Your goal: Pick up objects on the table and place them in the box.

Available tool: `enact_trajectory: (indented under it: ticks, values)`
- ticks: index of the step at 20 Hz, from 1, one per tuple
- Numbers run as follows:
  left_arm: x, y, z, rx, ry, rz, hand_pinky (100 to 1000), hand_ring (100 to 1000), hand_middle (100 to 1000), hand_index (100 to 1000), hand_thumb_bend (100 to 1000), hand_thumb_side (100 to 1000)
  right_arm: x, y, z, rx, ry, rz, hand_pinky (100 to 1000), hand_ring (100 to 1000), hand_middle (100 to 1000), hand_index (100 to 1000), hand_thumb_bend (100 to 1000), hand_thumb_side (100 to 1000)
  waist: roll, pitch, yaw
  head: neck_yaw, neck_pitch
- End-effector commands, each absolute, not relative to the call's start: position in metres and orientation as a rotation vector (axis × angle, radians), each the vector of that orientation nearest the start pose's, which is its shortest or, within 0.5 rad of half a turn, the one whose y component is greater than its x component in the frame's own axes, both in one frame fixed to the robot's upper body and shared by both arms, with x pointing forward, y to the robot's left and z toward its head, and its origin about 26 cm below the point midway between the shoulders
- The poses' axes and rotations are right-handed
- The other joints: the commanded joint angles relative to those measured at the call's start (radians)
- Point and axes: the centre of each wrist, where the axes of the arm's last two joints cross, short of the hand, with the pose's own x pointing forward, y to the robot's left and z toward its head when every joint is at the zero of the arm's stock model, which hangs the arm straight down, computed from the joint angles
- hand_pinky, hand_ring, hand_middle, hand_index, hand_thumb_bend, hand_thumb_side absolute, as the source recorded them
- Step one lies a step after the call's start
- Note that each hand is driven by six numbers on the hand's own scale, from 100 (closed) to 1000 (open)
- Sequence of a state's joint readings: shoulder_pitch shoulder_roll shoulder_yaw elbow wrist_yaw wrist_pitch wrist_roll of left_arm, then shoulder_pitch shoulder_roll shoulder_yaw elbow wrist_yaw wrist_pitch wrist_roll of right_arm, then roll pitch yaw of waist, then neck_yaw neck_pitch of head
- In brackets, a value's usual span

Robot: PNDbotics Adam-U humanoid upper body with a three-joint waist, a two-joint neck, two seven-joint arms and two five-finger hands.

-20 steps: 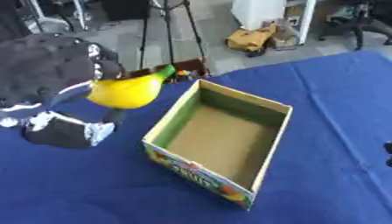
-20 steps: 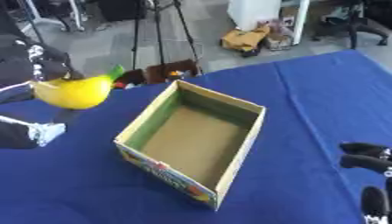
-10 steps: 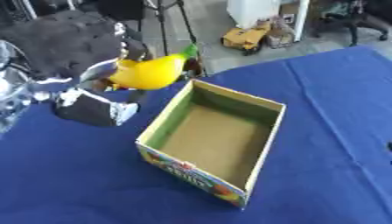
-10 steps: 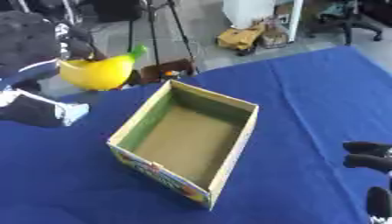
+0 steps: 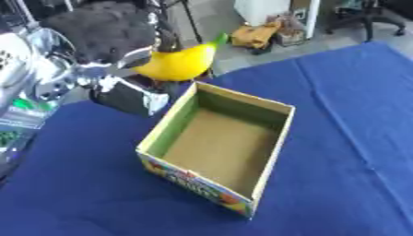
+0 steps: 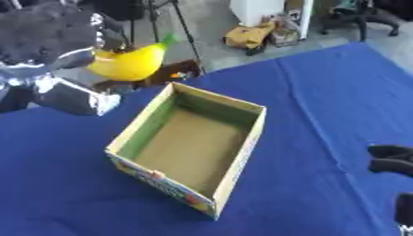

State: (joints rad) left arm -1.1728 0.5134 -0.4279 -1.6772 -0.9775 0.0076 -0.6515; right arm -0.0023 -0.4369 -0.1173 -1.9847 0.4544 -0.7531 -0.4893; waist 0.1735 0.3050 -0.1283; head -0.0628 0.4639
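Banana (image 5: 177,62) in left hand (image 5: 109,32), above box (image 5: 222,179)

The left hand (image 5: 109,34) is raised at the upper left, its fingers (image 5: 165,41) curled closed. The right hand (image 6: 395,161) shows only dark fingertips at the lower right edge.

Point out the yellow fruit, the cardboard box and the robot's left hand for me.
yellow fruit (image 5: 174,63), left eye view, middle of its skin.
cardboard box (image 5: 274,146), left eye view, right wall.
left hand (image 5: 105,34), left eye view, black back of hand.
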Motion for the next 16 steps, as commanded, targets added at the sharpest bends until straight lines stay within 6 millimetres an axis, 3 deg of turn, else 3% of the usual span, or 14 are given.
enact_trajectory:
  ticks: [1, 16]
  values:
    - [0.349, 0.119, 0.387, -1.579, 2.053, 2.132, 595, 647, 599, 677, 100, 426, 0.260, -0.336, 0.153, 0.742, 3.108, -0.376, 618, 676, 495, 689, 100, 944, -0.007, -0.014, -0.007, 0.006, -0.016]
    - [0.378, 0.081, 0.349, -1.600, 1.940, 2.176, 605, 653, 601, 668, 100, 408, 0.263, -0.334, 0.157, 0.714, 3.112, -0.354, 618, 677, 494, 689, 100, 948, -0.006, 0.000, -0.031, 0.025, -0.051]
